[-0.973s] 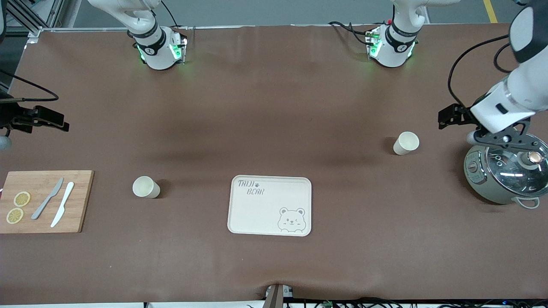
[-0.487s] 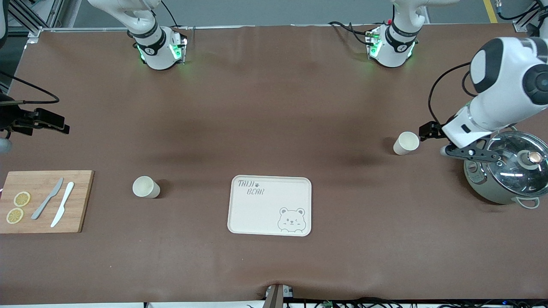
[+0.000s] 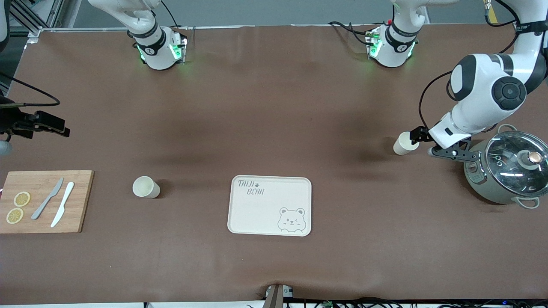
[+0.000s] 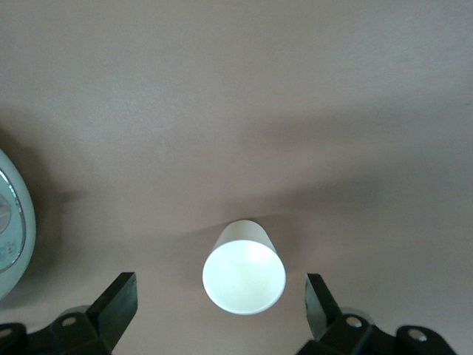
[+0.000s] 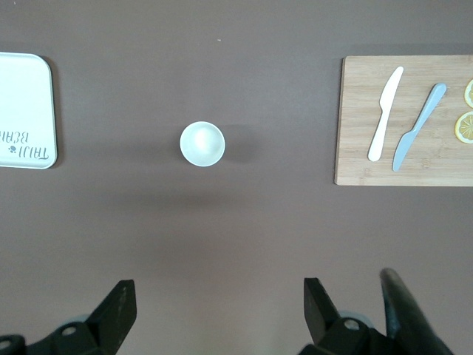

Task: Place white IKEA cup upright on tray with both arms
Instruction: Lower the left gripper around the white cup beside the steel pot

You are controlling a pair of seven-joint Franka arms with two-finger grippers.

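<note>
Two white cups stand upright on the brown table, both off the tray (image 3: 269, 205), which lies flat near the middle of the table, bear face and "BEAR" lettering up, nothing on it. One cup (image 3: 403, 143) stands toward the left arm's end of the table, farther from the front camera than the tray and just beside a grey-green pot (image 3: 505, 173) with a glass lid. The left gripper (image 3: 421, 143) is still well above this cup, on its way down; in the left wrist view its two black fingers (image 4: 118, 299) are spread wide, one on each side of the cup's open mouth (image 4: 244, 276), with clear gaps between fingers and rim, so nothing is gripped. The second cup (image 3: 145, 187) stands toward the right arm's end of the table, between the tray and a wooden cutting board (image 3: 45, 201) that carries a grey knife (image 3: 47, 198), a white knife (image 3: 62, 204) and two lemon slices (image 3: 18, 207). The right gripper (image 3: 36, 124) is up in the air over bare table at that end, well apart from the second cup; the right wrist view shows its jaws wide apart and holding nothing, with that cup (image 5: 202, 143), the tray's edge (image 5: 29, 111) and the board (image 5: 403, 122) below it.
</note>
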